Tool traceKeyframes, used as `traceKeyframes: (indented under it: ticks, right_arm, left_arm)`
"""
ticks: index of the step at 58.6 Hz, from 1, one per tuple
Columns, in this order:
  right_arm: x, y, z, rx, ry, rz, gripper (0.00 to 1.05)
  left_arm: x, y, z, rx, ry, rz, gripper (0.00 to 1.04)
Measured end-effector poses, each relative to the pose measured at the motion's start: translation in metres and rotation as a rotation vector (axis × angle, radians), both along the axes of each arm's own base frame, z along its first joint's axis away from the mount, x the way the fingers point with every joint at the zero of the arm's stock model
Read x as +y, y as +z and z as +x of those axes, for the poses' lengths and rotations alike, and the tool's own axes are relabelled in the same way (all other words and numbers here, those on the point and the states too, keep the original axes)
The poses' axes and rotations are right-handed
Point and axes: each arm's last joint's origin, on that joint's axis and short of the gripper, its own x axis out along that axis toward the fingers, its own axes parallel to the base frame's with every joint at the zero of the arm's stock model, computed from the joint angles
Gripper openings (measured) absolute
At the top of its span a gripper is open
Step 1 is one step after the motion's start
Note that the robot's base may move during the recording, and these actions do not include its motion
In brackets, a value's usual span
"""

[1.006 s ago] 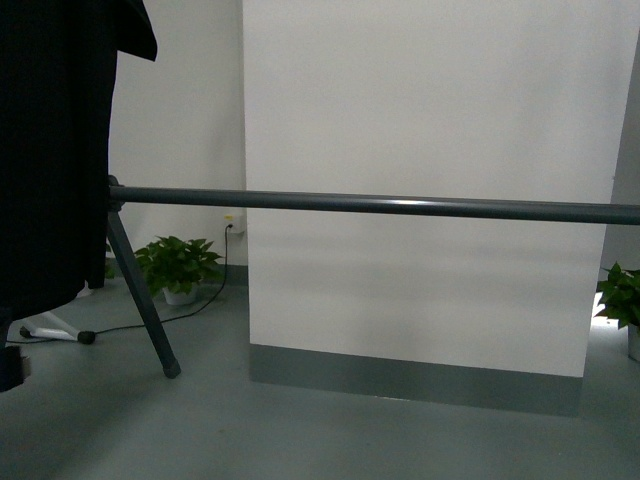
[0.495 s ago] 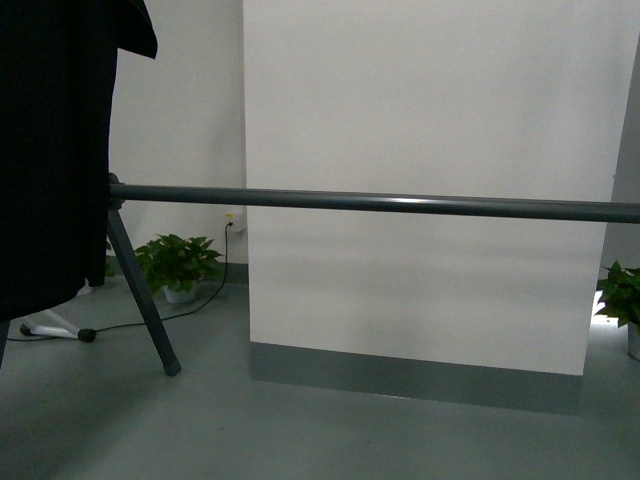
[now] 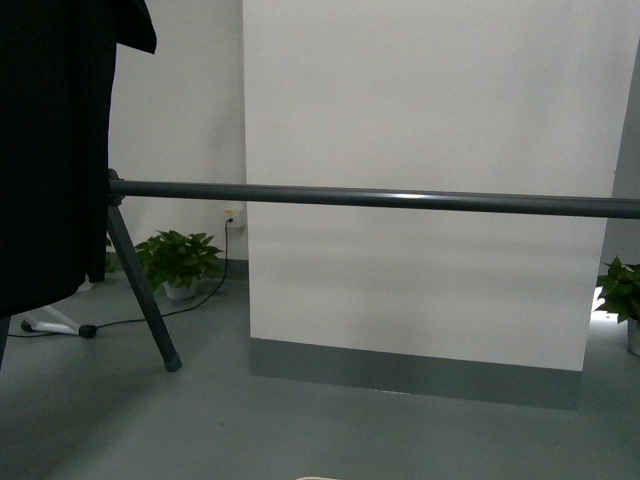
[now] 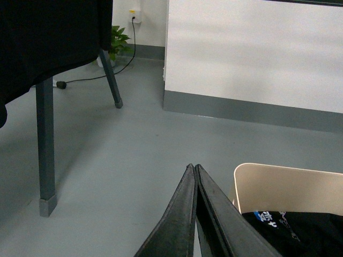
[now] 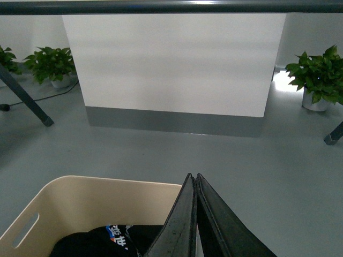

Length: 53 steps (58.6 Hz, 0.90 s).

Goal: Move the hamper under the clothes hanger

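The clothes hanger's long dark grey bar (image 3: 380, 198) crosses the front view, with an angled leg (image 3: 140, 290) and a black T-shirt (image 3: 50, 150) at the left. The beige hamper (image 4: 289, 187) stands on the floor close below both arms, holding a black garment (image 4: 300, 235) with printed lettering. In the right wrist view the hamper (image 5: 91, 203) sits just short of the bar (image 5: 161, 6). My left gripper (image 4: 193, 167) is shut and empty beside the hamper's rim. My right gripper (image 5: 192, 176) is shut and empty over the rim's other side.
A white partition with a grey base (image 3: 415, 370) stands behind the bar. Potted plants (image 5: 319, 75) (image 3: 180, 262) sit on the grey floor at both sides. A cable (image 3: 190, 305) runs to a wall socket. A straight rack leg (image 4: 45, 144) stands to the left.
In the front view the bar sits slightly higher in the picture, and a pale sliver of the hamper's rim has appeared at the bottom edge. Both grippers stay shut.
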Motion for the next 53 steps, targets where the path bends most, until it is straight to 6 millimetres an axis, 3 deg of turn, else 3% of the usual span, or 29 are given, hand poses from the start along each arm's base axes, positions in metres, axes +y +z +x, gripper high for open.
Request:
traceKeyframes:
  ticks: [53]
  right_arm:
    - [0.000, 0.005, -0.030, -0.020, 0.000, 0.000, 0.02]
  left_arm:
    - [0.000, 0.009, -0.035, -0.031, 0.000, 0.000, 0.03]
